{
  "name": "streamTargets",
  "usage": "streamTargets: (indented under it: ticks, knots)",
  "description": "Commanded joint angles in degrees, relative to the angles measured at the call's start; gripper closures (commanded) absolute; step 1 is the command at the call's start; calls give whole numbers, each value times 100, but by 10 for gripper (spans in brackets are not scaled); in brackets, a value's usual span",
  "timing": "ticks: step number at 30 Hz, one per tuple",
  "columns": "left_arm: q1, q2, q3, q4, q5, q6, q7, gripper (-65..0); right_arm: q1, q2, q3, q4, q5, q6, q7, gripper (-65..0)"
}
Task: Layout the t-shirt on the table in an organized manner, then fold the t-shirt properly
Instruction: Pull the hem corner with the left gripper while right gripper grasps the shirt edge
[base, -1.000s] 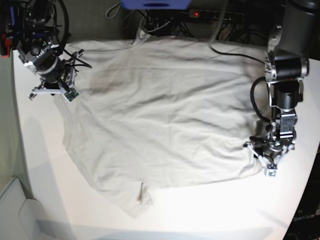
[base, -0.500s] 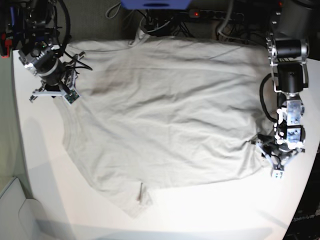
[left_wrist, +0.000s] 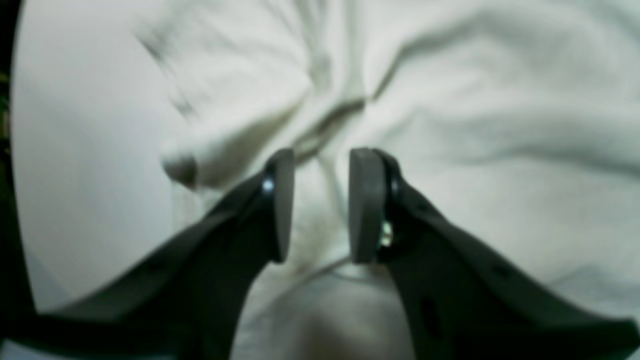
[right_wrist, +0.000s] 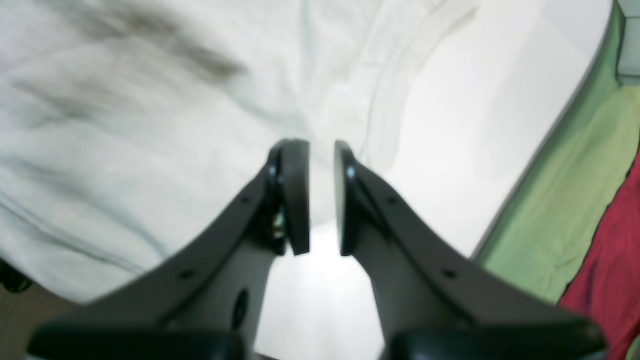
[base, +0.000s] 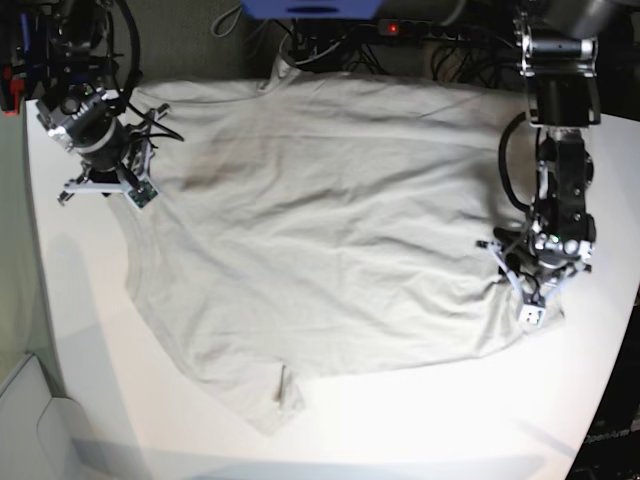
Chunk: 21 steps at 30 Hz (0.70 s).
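Two arms over the table (base: 90, 330), one at each side of the t-shirt (base: 320, 220), which lies spread and wrinkled across the middle, far hem at the back edge. Behind that edge: cable clutter and a power strip (base: 400, 28) with a lit red switch. Right gripper (right_wrist: 321, 197) hovers at the shirt's curved hem, pads slightly apart, bare table showing between them, nothing grasped. Left gripper (left_wrist: 317, 205) sits over bunched folds at the opposite side; narrow gap, blurred, no cloth is pinched. Open white table along the near edge and both near corners. Green and red surfaces beyond the table edge in right wrist view.
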Motion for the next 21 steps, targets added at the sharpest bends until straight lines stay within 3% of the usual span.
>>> streamTargets:
  ticks: [1, 10, 17, 21]
  knots:
    - [-18, -196, -151, 87, -12, 35, -121, -187, 29, 55, 46, 92, 26, 21, 68, -73]
    - [272, -407, -599, -669, 5, 35, -754, -188, -7, 55, 19, 92, 26, 21, 60, -73]
    - [-36, -521, -617, -2542, 5, 35, -2046, -188, -33, 81, 46, 92, 26, 21, 51, -73]
    - [-247, -881, -626, -3139, -12, 35, -2362, -188, -33, 98, 46, 83, 26, 21, 33, -73]
